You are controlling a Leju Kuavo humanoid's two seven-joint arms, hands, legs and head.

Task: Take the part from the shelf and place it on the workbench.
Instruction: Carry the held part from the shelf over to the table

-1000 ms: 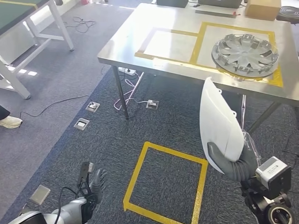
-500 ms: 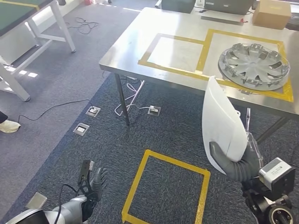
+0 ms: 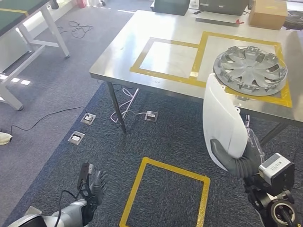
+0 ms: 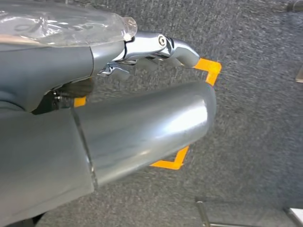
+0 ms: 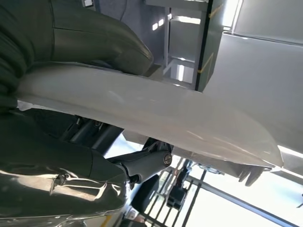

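Part: white curved shell panel (image 3: 222,120), held upright on edge, just short of the near edge of the bench (image 3: 121,54), not yet over it.
Right hand: right hand (image 3: 243,163) grips the panel at its lower end; thumb on one face, dark fingers (image 5: 143,163) on the other, clamped on it.
Left hand: left hand (image 3: 95,187) hangs low, well apart from the bench, holding nothing; whether its fingers are apart or curled, cannot tell.
Step in hand: carry to the bench, judged late in the task; only the set-down is left.
Doing it well: lift the panel's lower edge above the bench edge before reaching forward; aim for the bare taped rectangle (image 3: 169,59) beside the hubcap; tip the panel towards flat, let it bear on the bench, then loosen the grip.
Risk: the tall panel could catch the bench edge or knock the silver hubcap (image 3: 250,70) lying on the bench, just beyond the panel.
Surface: grey metal bench top, smooth, two yellow-taped rectangles; cardboard box (image 3: 267,13) at the far side of the bench.
Room: dark carpet with a yellow-taped square (image 3: 168,196) in front of the bench; floor sockets and cables below and beside the bench.
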